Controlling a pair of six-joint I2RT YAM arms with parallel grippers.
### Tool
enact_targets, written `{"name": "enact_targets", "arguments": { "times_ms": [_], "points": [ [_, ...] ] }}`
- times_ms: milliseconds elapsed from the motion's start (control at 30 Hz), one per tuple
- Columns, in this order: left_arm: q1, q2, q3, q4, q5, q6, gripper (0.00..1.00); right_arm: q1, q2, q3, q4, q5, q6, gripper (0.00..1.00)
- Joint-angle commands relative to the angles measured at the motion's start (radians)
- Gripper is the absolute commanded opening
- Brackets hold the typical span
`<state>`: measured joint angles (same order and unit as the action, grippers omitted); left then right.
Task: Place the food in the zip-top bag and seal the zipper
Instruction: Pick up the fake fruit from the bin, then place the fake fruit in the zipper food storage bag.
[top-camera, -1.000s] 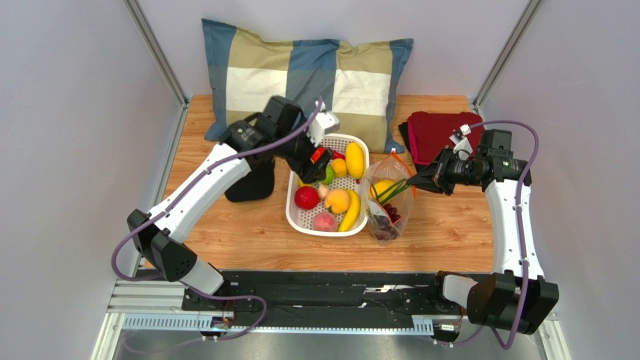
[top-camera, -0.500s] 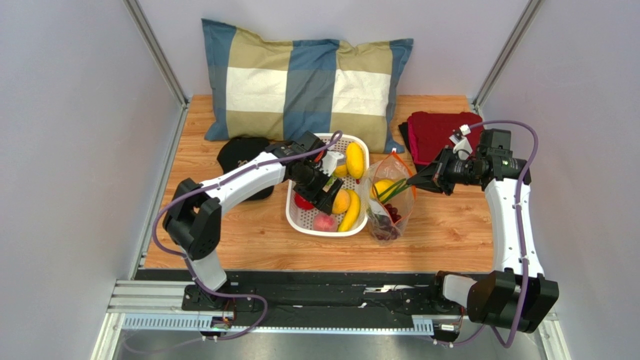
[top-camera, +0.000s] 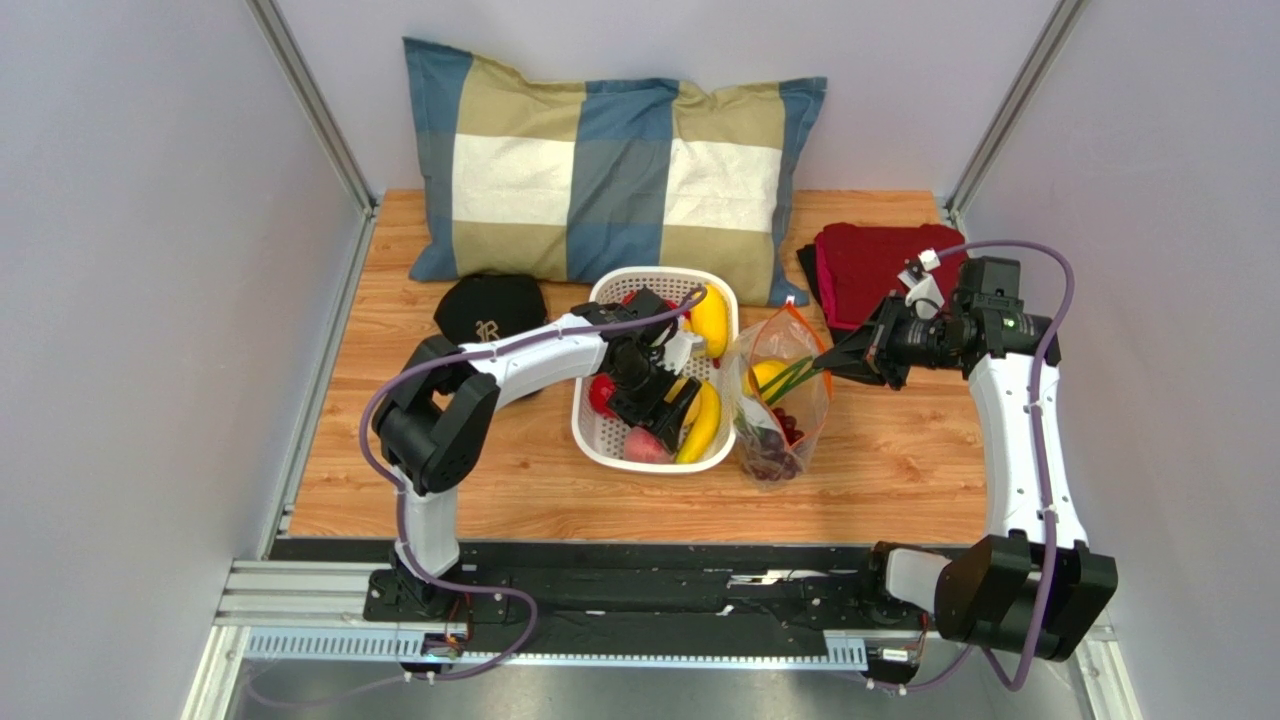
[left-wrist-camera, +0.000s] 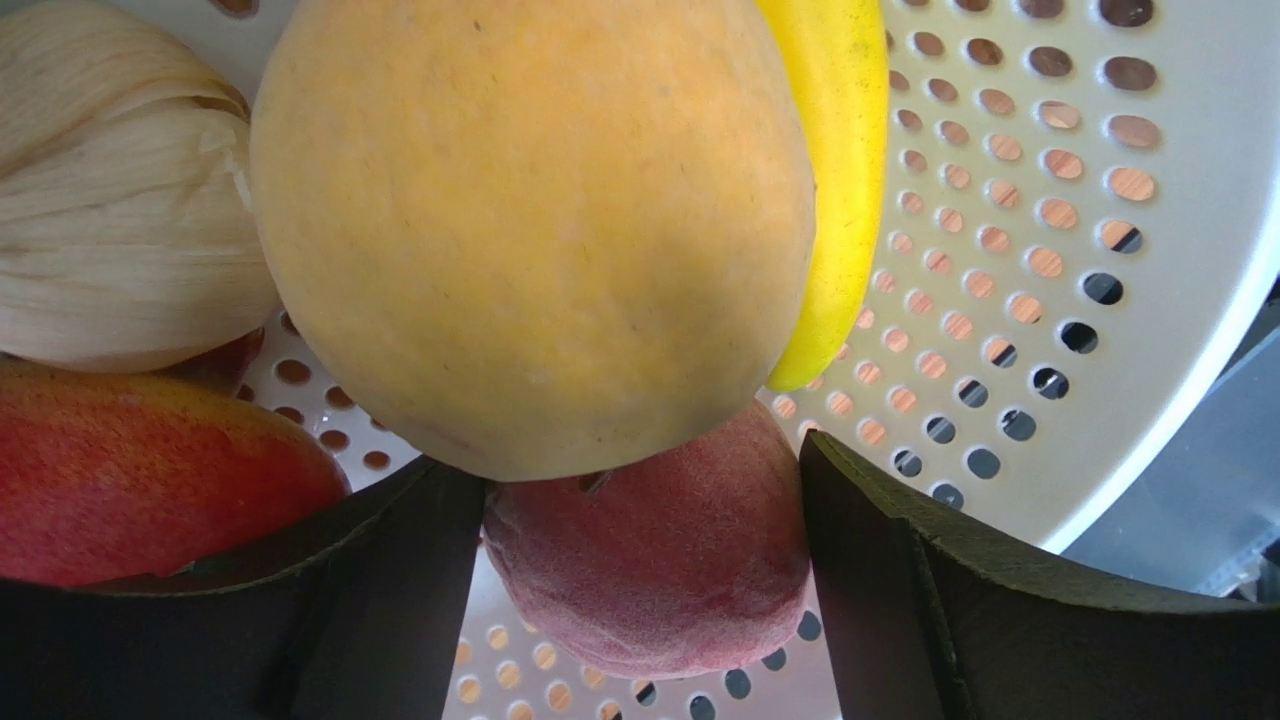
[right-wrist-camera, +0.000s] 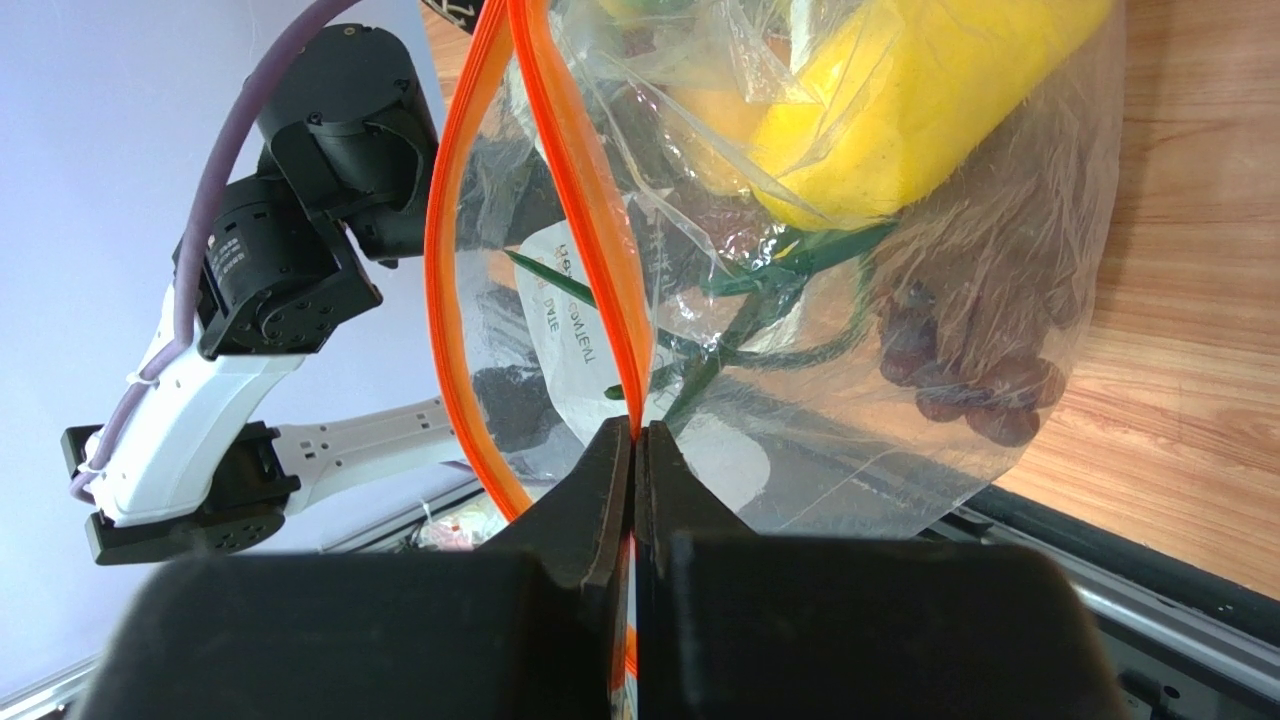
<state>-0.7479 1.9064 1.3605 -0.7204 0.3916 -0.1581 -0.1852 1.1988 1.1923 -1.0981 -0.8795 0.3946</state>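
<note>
The white perforated basket (top-camera: 669, 276) (left-wrist-camera: 1082, 225) holds the food: a pink peach (left-wrist-camera: 646, 570) (top-camera: 649, 446), a big yellow-orange fruit (left-wrist-camera: 526, 225), a banana (left-wrist-camera: 842, 150), a pale garlic-like bulb (left-wrist-camera: 105, 210) and a red fruit (left-wrist-camera: 135, 480). My left gripper (left-wrist-camera: 639, 495) (top-camera: 649, 425) is down in the basket, open, with one finger on each side of the peach. The clear zip-top bag (top-camera: 781, 417) (right-wrist-camera: 902, 345) stands just right of the basket with a yellow fruit (right-wrist-camera: 902, 105), scallions (right-wrist-camera: 781, 278) and grapes (right-wrist-camera: 962, 375) inside. My right gripper (right-wrist-camera: 634, 435) (top-camera: 831, 365) is shut on the orange zipper (right-wrist-camera: 451, 255), holding the mouth open.
A checked pillow (top-camera: 616, 158) leans on the back wall. A black cap (top-camera: 489, 308) lies left of the basket. Folded red cloth (top-camera: 879, 263) sits at the back right, behind my right arm. Walls close in both table sides.
My left arm swung from above the basket's back-left corner down into it, ending low over the peach, with its jaws a little narrower. The right arm and the bag stayed put.
</note>
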Motion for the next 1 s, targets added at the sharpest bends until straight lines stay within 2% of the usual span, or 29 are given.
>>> {"name": "enact_targets", "arguments": {
  "times_ms": [0, 133, 200, 267, 367, 467, 500, 600, 700, 800, 967],
  "points": [
    [-0.001, 0.0, 0.041, -0.023, 0.018, 0.003, 0.72, 0.004, 0.004, 0.026, 0.029, 0.005, -0.01, 0.0],
    [0.008, -0.116, 0.063, -0.071, 0.044, 0.041, 0.5, 0.004, 0.005, 0.032, 0.026, 0.007, -0.013, 0.0],
    [0.021, -0.171, 0.086, -0.103, 0.05, 0.049, 0.42, 0.004, 0.004, 0.035, 0.024, 0.005, -0.013, 0.0],
    [0.027, -0.249, 0.11, -0.126, 0.043, 0.064, 0.38, 0.004, 0.005, 0.032, 0.024, 0.002, -0.014, 0.0],
    [0.028, -0.317, 0.199, -0.149, 0.0, 0.095, 0.37, 0.004, 0.002, 0.023, 0.026, -0.003, -0.014, 0.0],
    [0.024, -0.316, 0.375, -0.126, 0.012, 0.097, 0.37, 0.004, 0.001, 0.013, 0.03, -0.012, -0.005, 0.0],
    [0.024, -0.304, 0.487, -0.107, 0.015, 0.083, 0.38, 0.004, 0.001, 0.012, 0.035, -0.018, -0.003, 0.0],
    [-0.004, -0.228, 0.699, -0.064, 0.012, 0.059, 0.38, 0.004, -0.002, 0.013, 0.04, -0.019, 0.003, 0.0],
    [-0.051, -0.159, 0.813, 0.012, 0.004, 0.046, 0.39, 0.004, -0.007, 0.018, 0.041, -0.026, 0.006, 0.0],
    [-0.1, -0.101, 0.865, 0.059, 0.004, 0.048, 0.4, 0.004, -0.007, 0.026, 0.037, -0.03, 0.004, 0.0],
    [-0.159, -0.034, 0.855, 0.101, 0.004, 0.042, 0.4, 0.004, -0.008, 0.029, 0.037, -0.036, 0.006, 0.0]
  ]
}}
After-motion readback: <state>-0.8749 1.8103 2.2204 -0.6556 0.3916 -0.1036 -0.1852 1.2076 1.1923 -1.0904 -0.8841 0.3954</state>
